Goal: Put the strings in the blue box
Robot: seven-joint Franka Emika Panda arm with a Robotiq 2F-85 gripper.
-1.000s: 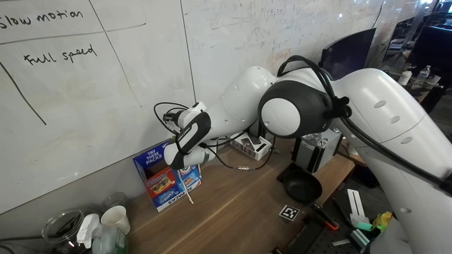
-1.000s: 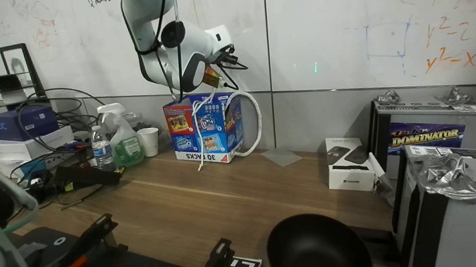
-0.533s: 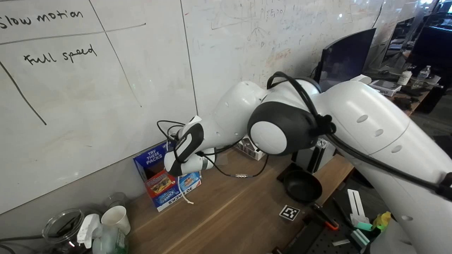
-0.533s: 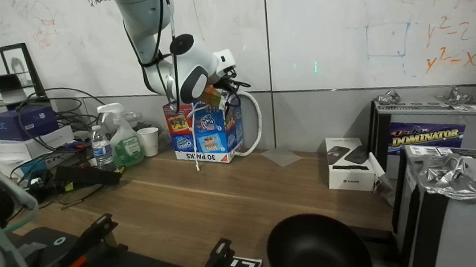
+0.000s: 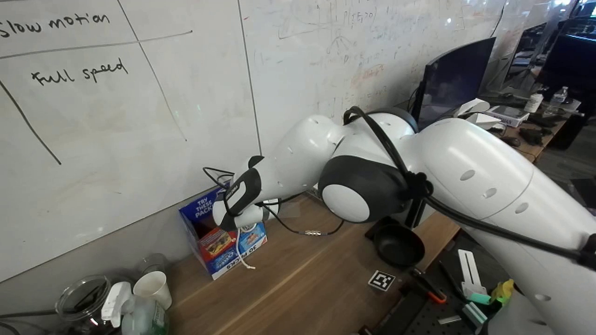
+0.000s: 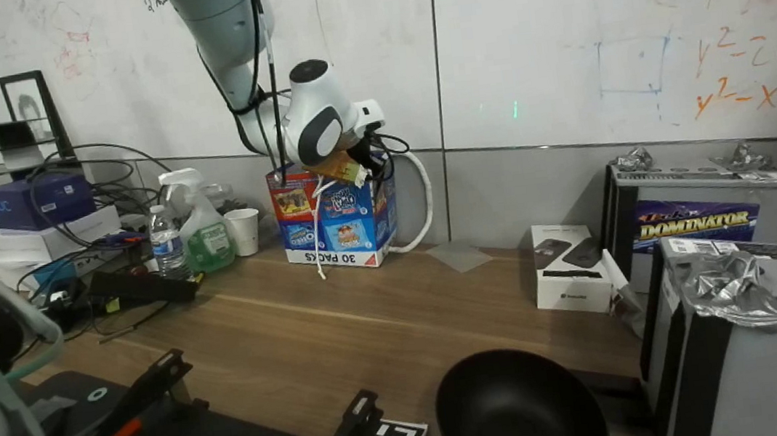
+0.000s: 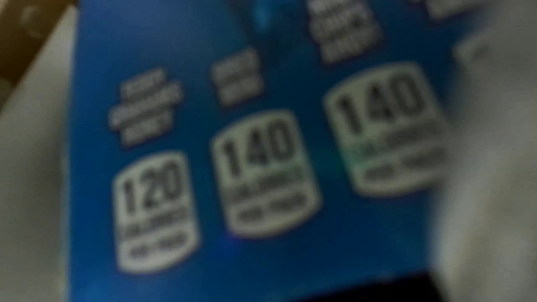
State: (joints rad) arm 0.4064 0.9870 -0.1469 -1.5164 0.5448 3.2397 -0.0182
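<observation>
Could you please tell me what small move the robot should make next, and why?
I would probably raise the gripper slightly above the blue box before letting go: one end of the strings hangs outside, down its front, and a loop bulges past its side, so releasing here might leave them draped outside.

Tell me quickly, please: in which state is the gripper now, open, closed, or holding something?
Robotiq gripper: closed; its tips are hidden, so whether it holds the white cord cannot be told.
</observation>
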